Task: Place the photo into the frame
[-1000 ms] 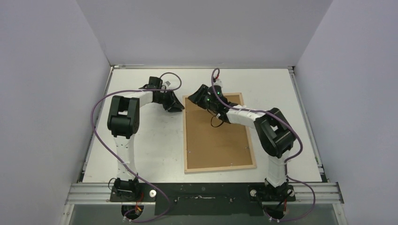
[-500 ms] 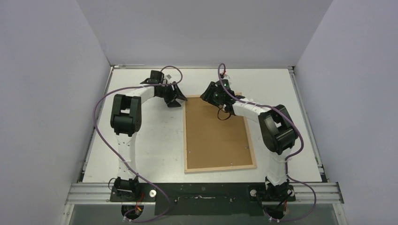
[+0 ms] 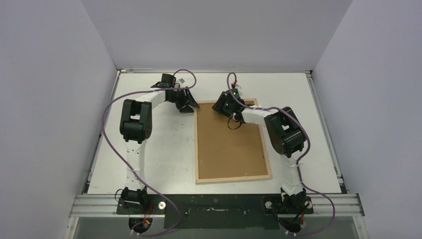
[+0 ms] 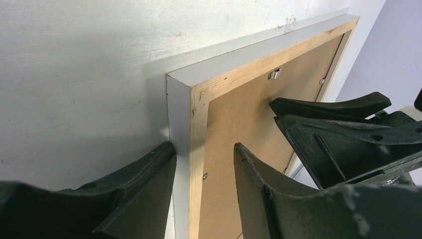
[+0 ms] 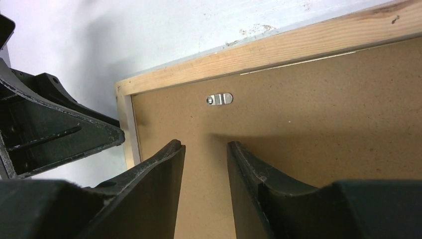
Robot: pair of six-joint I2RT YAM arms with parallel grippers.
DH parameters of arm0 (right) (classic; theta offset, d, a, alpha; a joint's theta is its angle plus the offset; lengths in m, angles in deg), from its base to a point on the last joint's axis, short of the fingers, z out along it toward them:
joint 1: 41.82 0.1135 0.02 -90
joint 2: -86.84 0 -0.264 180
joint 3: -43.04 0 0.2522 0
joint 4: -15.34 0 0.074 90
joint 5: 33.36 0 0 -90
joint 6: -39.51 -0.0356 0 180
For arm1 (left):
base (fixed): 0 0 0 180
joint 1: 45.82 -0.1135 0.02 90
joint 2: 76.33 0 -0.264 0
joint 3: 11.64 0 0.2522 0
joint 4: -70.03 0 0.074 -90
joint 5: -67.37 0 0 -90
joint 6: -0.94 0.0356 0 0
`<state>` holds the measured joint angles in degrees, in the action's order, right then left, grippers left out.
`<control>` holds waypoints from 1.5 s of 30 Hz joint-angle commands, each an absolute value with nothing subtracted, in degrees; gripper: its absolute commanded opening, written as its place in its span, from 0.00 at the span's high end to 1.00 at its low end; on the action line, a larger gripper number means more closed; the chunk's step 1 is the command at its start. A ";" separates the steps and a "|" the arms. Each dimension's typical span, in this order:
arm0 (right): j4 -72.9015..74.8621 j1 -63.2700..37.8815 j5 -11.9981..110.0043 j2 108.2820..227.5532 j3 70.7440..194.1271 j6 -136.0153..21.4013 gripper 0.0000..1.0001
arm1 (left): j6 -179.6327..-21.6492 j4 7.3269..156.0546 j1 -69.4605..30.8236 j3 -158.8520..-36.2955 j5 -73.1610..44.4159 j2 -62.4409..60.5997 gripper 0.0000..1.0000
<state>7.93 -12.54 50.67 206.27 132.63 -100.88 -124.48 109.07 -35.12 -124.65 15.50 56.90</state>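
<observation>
Surveying the top view from its left side: the left arm rises over the white table (image 3: 164, 149) and bends right toward centre. The left gripper (image 4: 204, 147) sits at the upper left corner of the frame (image 3: 234, 178) with its fingers parted, straddling that corner. One finger (image 4: 149, 169) is outside, just beside the frame's white side wall. The other (image 4: 263, 174) is over the brown backing board (image 3: 229, 149), and a gap shows between it and the wood rim.

The frame lies flat and face down on the table, right of centre in the top view. Its pale wood back faces up and the backing board is seated inside it.

The right gripper (image 5: 205, 144) is over the board's upper left area, just below a small metal turn clip (image 5: 219, 99). Its fingers are parted, with only bare board between them. Contact with the board cannot be determined. The two grippers are near each other but apart.
</observation>
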 commanded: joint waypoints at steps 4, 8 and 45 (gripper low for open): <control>9.95 -12.85 54.75 209.27 133.49 -102.72 0.62 | -119.17 112.11 -35.18 -131.90 11.93 60.48 0.44; 9.65 -13.00 55.37 210.17 133.91 -103.11 0.62 | -116.67 111.07 -35.49 -138.55 10.17 61.78 0.33; 11.00 -14.94 50.52 214.95 136.54 -105.73 0.65 | -118.70 99.20 -35.76 -135.70 30.68 66.82 0.53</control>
<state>12.52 -14.53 50.64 211.08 136.20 -106.09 -119.87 95.21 -36.19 -134.83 30.14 67.48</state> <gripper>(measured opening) 0.350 0.467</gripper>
